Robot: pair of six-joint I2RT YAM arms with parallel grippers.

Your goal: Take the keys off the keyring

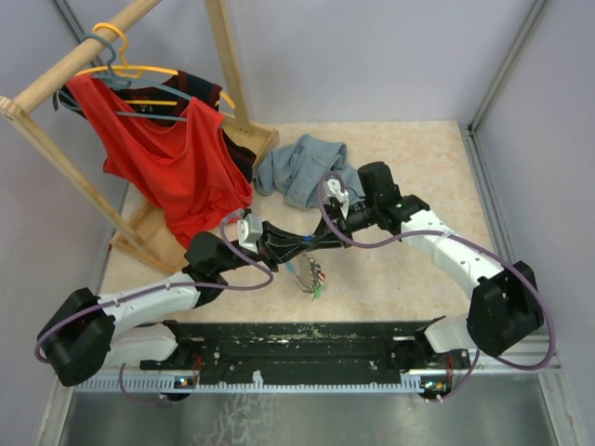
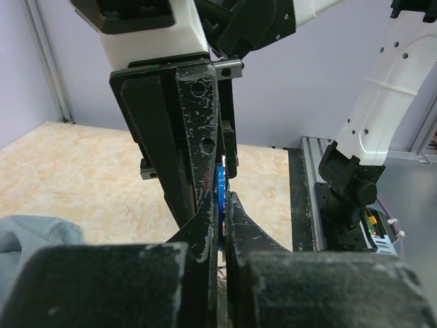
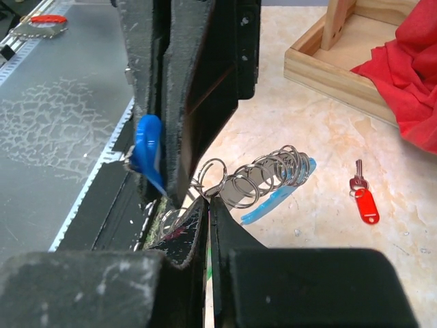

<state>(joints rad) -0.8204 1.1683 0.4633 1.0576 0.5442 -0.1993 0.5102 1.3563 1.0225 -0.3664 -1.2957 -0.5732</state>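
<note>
Both arms meet over the middle of the table. My left gripper [image 1: 286,247] [image 2: 222,198] is shut on the blue plastic head of a key [image 2: 220,184] [image 3: 147,147]. My right gripper [image 1: 327,237] [image 3: 210,199] is shut too, its tips pinching a metal ring at the end of the keyring's silvery chain [image 3: 263,176]. The light blue part of the keyring [image 3: 280,197] hangs behind the chain. A bunch of keys [image 1: 313,277] dangles below both grippers, with a green head lowest. One red key [image 3: 364,203] lies loose on the table.
A wooden clothes rack [image 1: 139,232] with a red garment [image 1: 177,167] stands at the back left, its base [image 3: 328,68] near the red key. A grey-blue cloth [image 1: 302,167] [image 2: 27,236] lies behind the grippers. A black rail [image 1: 307,339] runs along the near edge.
</note>
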